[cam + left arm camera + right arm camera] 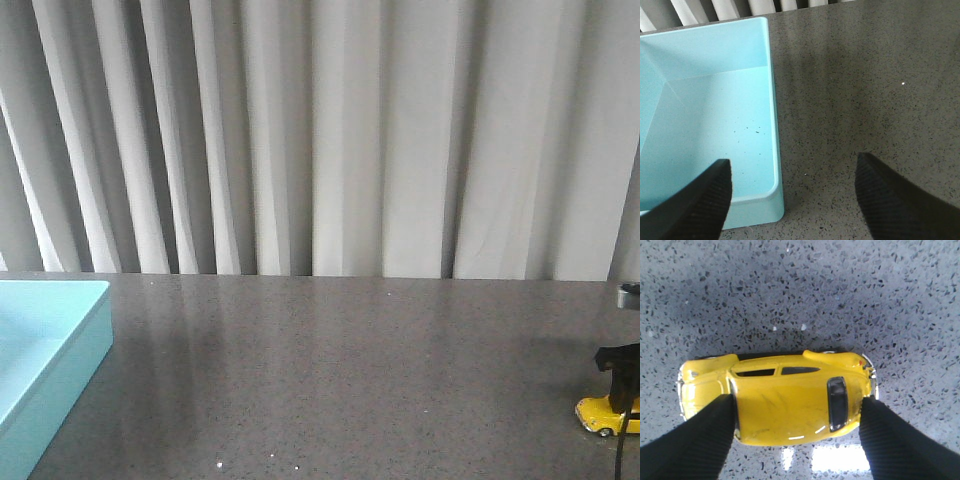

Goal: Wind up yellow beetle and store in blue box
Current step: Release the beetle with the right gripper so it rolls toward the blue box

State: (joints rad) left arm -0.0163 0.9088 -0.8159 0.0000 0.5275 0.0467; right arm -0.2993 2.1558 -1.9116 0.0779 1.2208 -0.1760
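yellow beetle (790, 400) within right hand (797, 415)

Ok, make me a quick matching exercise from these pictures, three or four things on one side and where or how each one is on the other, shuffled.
Things:
1. yellow beetle
2. blue box
3. left gripper
4. right gripper

States:
A. open, nothing between its fingers
B. far left on the table, nothing inside
C. far right on the table, on its wheels
D. fingers at the toy's two ends

Pairs: 1-C, 2-B, 3-A, 4-D

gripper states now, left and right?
Left gripper: open, empty, in front of the blue box.
Right gripper: closed on the yellow beetle, on the table.
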